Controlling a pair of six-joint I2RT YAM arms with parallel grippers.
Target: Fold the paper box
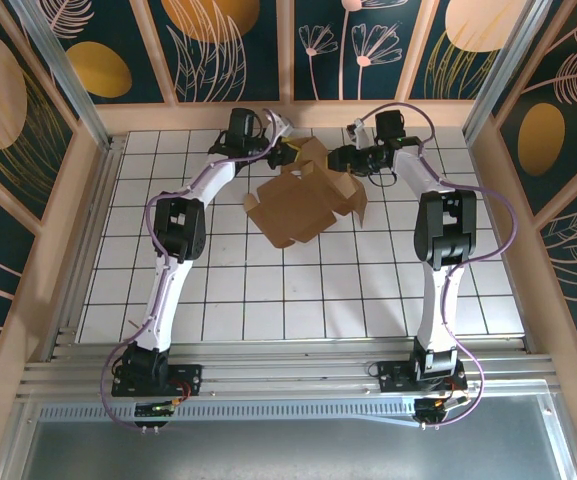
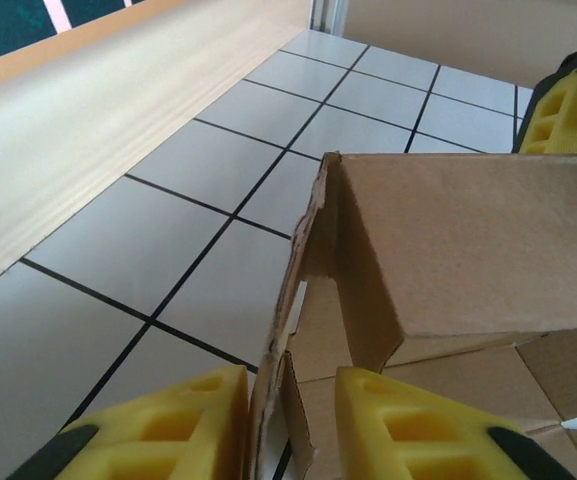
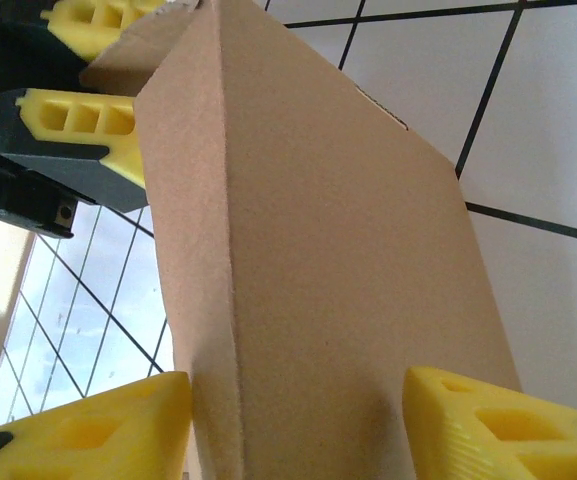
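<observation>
The paper box lies half-formed on the bench, just in front of the back rail, its rear walls raised. Close to the rail on the left, our left hand has its fingers close on either side of an upright wall. We cannot tell whether it pinches yet. Further right along the rail, our right hand stands about half open around a creased panel, and we cannot tell if it grips. We judge the rear walls are being stood up. Next, this corner needs squaring and its flap tucking.
</observation>
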